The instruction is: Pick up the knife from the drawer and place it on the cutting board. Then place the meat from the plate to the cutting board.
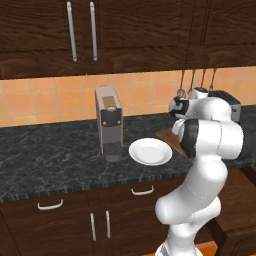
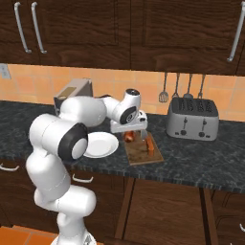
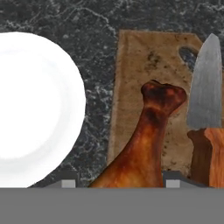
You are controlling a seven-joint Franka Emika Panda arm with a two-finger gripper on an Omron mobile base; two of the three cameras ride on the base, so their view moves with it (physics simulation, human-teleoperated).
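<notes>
Gripper (image 2: 135, 138) half closed on the meat (image 3: 142, 148), holding it over the board (image 3: 144, 65) beside the knife (image 3: 205, 100) already lying there, plate (image 3: 35, 109) bare alongside; presumably held there for set-down clear of the blade.

No readable text in any view.
No lettering, brand, number or sign can be read on the coffee machine (image 1: 109, 121), the toaster (image 2: 192, 118), the cupboard fronts, the tiled wall, the plate (image 3: 30, 109), the cutting board (image 3: 151, 78) or the knife (image 3: 205, 105); small marks on the appliance fronts are too blurred to tell.
</notes>
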